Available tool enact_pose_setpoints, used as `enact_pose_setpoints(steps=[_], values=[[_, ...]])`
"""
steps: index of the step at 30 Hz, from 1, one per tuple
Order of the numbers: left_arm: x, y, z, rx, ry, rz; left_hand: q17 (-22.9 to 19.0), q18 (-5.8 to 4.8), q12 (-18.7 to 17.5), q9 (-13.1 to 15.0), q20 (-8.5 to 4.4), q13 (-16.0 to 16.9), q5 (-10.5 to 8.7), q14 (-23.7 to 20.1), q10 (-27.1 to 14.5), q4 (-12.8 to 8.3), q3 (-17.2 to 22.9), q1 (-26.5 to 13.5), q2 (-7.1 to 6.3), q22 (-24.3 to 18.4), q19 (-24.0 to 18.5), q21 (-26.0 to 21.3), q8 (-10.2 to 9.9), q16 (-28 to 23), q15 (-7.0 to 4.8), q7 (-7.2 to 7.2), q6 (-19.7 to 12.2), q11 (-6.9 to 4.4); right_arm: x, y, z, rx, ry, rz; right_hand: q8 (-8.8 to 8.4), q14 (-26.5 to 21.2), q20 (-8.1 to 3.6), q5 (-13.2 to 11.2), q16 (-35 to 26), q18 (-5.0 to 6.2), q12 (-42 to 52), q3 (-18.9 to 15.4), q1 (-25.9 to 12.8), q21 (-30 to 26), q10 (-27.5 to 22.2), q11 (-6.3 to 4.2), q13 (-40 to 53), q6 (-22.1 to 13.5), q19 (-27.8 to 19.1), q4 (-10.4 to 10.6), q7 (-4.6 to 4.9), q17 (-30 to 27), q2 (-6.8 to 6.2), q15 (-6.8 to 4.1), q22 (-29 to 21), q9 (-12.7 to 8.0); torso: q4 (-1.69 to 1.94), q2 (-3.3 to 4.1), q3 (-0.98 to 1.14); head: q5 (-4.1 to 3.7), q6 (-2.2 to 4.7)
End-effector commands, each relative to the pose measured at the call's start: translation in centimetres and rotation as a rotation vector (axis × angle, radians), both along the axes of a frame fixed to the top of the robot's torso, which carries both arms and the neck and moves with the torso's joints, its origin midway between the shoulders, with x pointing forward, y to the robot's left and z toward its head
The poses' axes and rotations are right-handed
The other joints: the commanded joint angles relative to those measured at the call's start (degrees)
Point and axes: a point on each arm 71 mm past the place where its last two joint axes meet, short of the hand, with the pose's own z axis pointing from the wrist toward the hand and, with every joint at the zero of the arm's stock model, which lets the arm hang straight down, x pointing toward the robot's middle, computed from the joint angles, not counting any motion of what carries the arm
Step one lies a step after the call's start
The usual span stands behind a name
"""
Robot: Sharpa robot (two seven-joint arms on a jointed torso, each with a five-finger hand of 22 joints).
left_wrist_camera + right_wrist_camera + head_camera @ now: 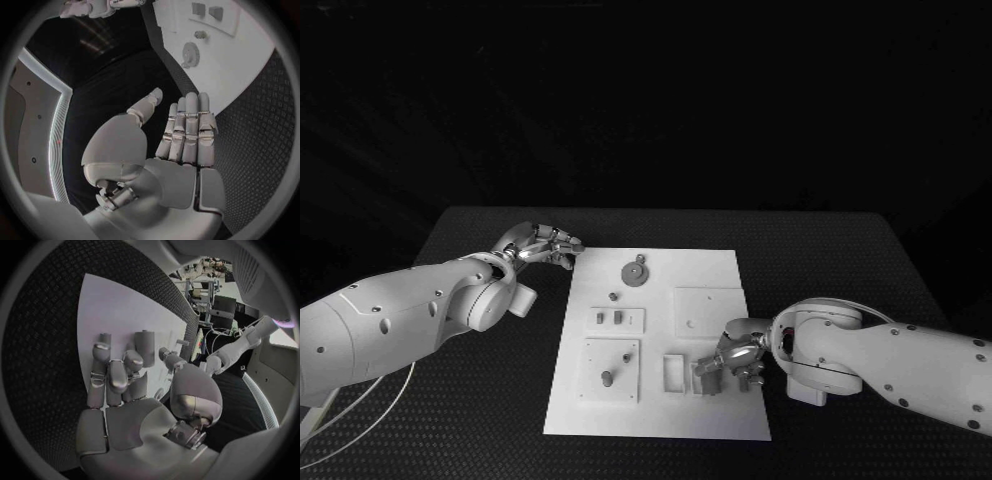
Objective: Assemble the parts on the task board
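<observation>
Lying flat in the middle of the black bench (pixel 848 250), the white task board (pixel 718 275) is seen at the centre of the head view, with small grey parts spread over it. A toothed gear (pixel 635 273) rests near the board's upper edge, two short pegs (pixel 609 318) stand in a small plate left of centre, and a further peg (pixel 606 378) sits in the square plate at lower left. The right hand (pixel 727 362) is placed over the board's lower right area, beside a small open tray (pixel 675 372), its fingers partly curled; whether anything is pinched there cannot be told. The left hand (pixel 542 243) is held at the upper left, just off the board's edge, fingers straight and together, nothing in it. The parts are judged to be light, rigid and smooth, so easily slid or tipped. The gear would best be taken by its rim, the pegs by their sides, with a fingertip pinch.
</observation>
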Motion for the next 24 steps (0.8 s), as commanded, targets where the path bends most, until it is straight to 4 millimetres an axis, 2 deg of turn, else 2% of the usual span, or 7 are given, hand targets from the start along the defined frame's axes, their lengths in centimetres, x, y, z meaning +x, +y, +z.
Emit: enact_pose_setpoints(steps=[1, 5, 8, 10, 14, 18, 24], values=[[-0.06, -0.23, 0.02, -0.013, 0.003, -0.015, 0.09, -0.22, -0.19, -0.06, 0.19, 0.00, -0.07, -0.05, -0.38, -0.04, -0.42, -0.53, 0.16, -0.10, -0.34, 0.12, 0.01, -0.19, 0.43, 0.02, -0.32, 0.01, -0.17, -0.07, -0.65, -0.017, -0.007, -0.002, -0.53, -0.11, -0.24, 0.00, 0.17, 1.49, 0.32, 0.34, 0.59, 0.37, -1.92, 0.10, -0.07, -0.21, -0.01, -0.53, 0.17, -0.01, -0.09, 0.25, 1.22, -0.44, 0.06, -0.03, -0.03, 0.06, -0.18], [-0.07, -0.15, 0.03, -0.012, 0.003, -0.013, 0.09, -0.21, -0.20, -0.07, 0.19, 0.00, -0.07, -0.05, -0.38, -0.04, -0.42, -0.55, 0.17, -0.10, -0.34, 0.12, 0.01, -0.19, 0.43, 0.02, -0.32, 0.01, -0.13, -0.19, -0.72, -0.019, -0.012, -0.010, -0.67, -0.10, -0.20, 0.01, 0.17, 1.49, 0.49, 0.14, 2.01, 0.65, -1.99, 0.17, -0.17, -0.09, -0.12, -2.93, 0.24, 0.03, 1.91, 0.34, 1.25, -0.33, 0.02, -0.06, -0.04, 0.22, -0.25], [-0.07, -0.14, 0.03, -0.012, 0.003, -0.013, 0.10, -0.21, -0.20, -0.07, 0.19, 0.00, -0.07, -0.05, -0.39, -0.04, -0.42, -0.55, 0.19, -0.11, -0.34, 0.12, 0.01, -0.20, 0.43, 0.02, -0.33, 0.01, -0.11, -0.18, -0.71, -0.016, -0.016, -0.014, -0.84, -0.20, -0.02, 0.02, 0.09, 1.49, 0.62, -0.66, 3.39, 0.93, -2.12, 0.16, -0.39, 0.14, -0.42, -7.51, 0.27, -0.06, 5.64, 0.42, 1.22, -0.15, -0.02, -0.06, -0.07, 0.24, -0.25], [-0.08, -0.16, 0.04, -0.012, 0.003, -0.013, 0.10, -0.21, -0.20, -0.07, 0.19, 0.00, -0.07, -0.05, -0.39, -0.05, -0.42, -0.56, 0.19, -0.11, -0.34, 0.12, 0.01, -0.20, 0.43, 0.02, -0.33, 0.01, -0.10, -0.14, -0.68, -0.011, -0.020, -0.018, -0.86, -0.38, -0.01, 0.03, -0.02, 1.49, 0.55, -0.34, 5.39, 1.09, -2.14, 0.16, -0.66, 0.38, -0.64, -11.68, 0.23, -0.35, 8.37, 0.36, 1.23, -0.02, -0.03, -0.04, -0.05, 0.23, -0.25], [-0.07, -0.18, 0.03, -0.012, 0.003, -0.013, 0.11, -0.20, -0.20, -0.07, 0.19, -0.01, -0.07, -0.05, -0.40, -0.05, -0.42, -0.57, 0.19, -0.11, -0.34, 0.12, 0.01, -0.21, 0.43, 0.02, -0.33, 0.01, -0.09, -0.15, -0.64, -0.007, -0.022, -0.026, -0.93, -0.31, 0.38, 0.00, -0.14, 1.49, 0.52, -0.44, 6.42, 1.24, -1.98, 0.15, -1.12, 0.91, -0.74, -16.35, 0.19, -0.36, 11.06, 0.38, 1.13, 0.12, -0.01, -0.05, -0.05, 0.25, -0.32], [-0.06, -0.14, 0.03, -0.012, 0.003, -0.013, 0.12, -0.20, -0.19, -0.08, 0.19, -0.01, -0.07, -0.05, -0.40, -0.06, -0.42, -0.58, 0.20, -0.12, -0.34, 0.12, 0.01, -0.21, 0.43, 0.02, -0.33, 0.01, -0.05, -0.22, -0.59, 0.001, -0.029, -0.035, -0.77, -0.13, 0.31, 0.01, -0.09, 1.49, 0.66, 0.32, 8.95, 1.41, -1.78, -0.02, -1.32, 1.53, -0.80, -16.74, 0.00, -0.14, 12.30, 0.24, 1.17, 0.31, 0.03, -0.08, -0.04, 0.25, -0.37], [-0.06, -0.16, 0.02, -0.012, 0.004, -0.013, 0.13, -0.20, -0.19, -0.08, 0.19, -0.01, -0.07, -0.04, -0.41, -0.06, -0.41, -0.59, 0.21, -0.12, -0.34, 0.12, 0.01, -0.21, 0.43, 0.02, -0.33, 0.01, -0.33, -0.65, -0.59, 0.070, 0.034, -0.117, -0.60, -0.09, 0.66, -0.05, -0.13, 1.48, 0.76, -0.74, 7.87, 1.52, -1.43, -0.09, -1.58, 2.27, -0.81, -16.35, -0.12, -0.29, 12.96, 0.19, 1.11, 0.49, 0.00, -0.04, -0.05, 0.27, -0.34]])
